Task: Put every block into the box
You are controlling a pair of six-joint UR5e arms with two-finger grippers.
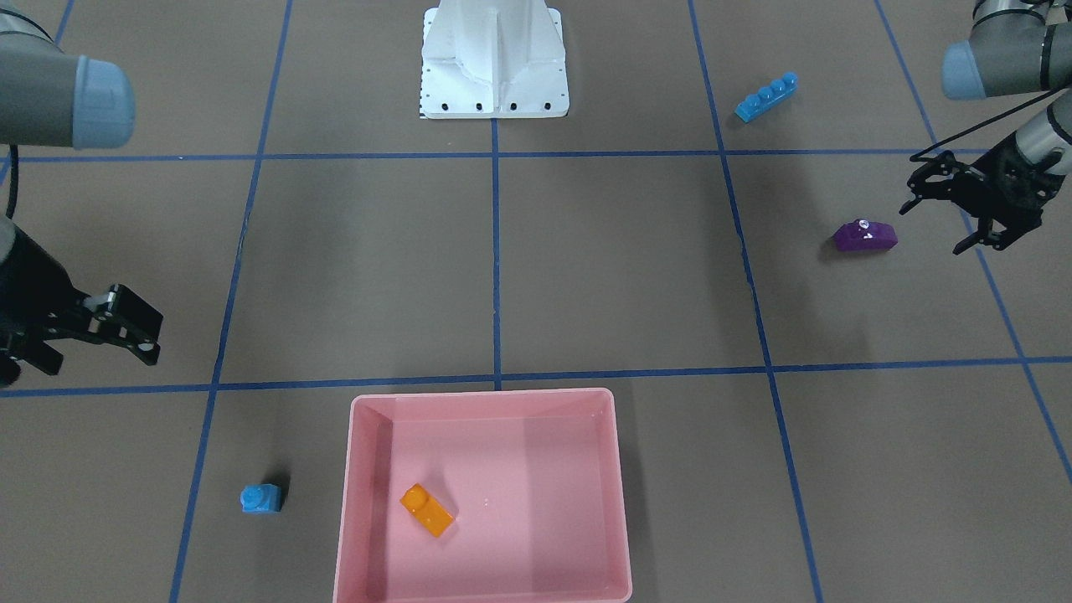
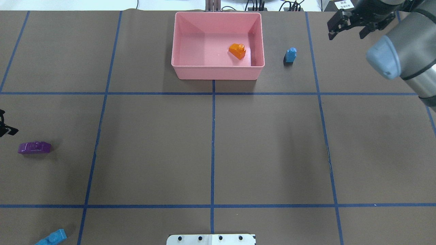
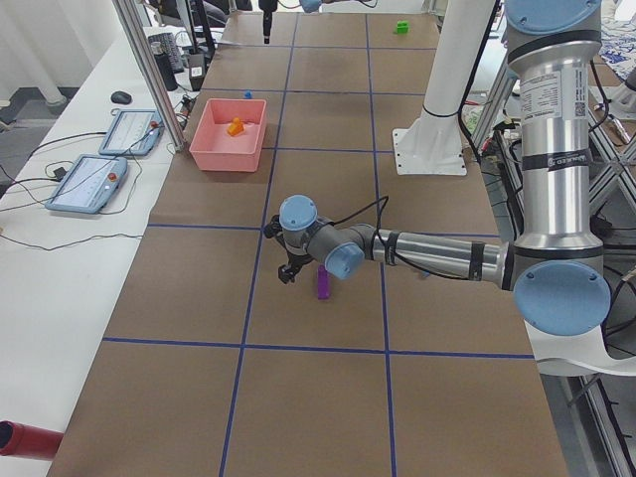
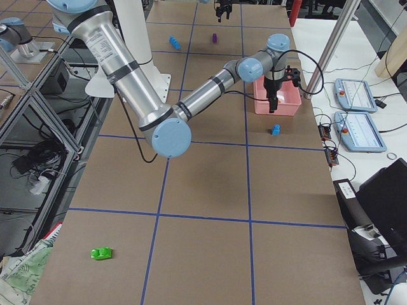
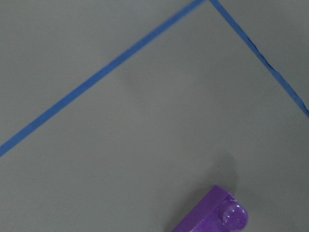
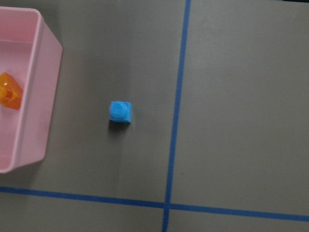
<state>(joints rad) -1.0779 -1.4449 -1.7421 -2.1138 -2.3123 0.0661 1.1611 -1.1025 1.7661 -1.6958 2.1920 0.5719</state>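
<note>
The pink box (image 1: pixel 481 394) (image 2: pixel 218 73) holds the orange brick (image 1: pixel 427 509) (image 2: pixel 237 51). The small blue brick (image 1: pixel 261 498) (image 2: pixel 290 54) (image 6: pixel 120 111) stands on the table beside the box. My right gripper (image 1: pixel 84 364) (image 2: pixel 345 34) is open and empty, hovering off to that brick's side. The purple brick (image 1: pixel 865 235) (image 2: pixel 34 147) (image 5: pixel 215 212) lies near the table's left end. My left gripper (image 1: pixel 930 228) is open and empty just beside it. The long blue brick (image 1: pixel 766 96) (image 2: pixel 51 238) lies near the robot's side. The green brick (image 4: pixel 102 253) lies far off at the table's right end.
The white robot base (image 1: pixel 494 63) stands at the middle of the near edge. Blue tape lines divide the brown table into squares. Tablets and cables (image 4: pixel 359 130) lie on the bench beyond the box.
</note>
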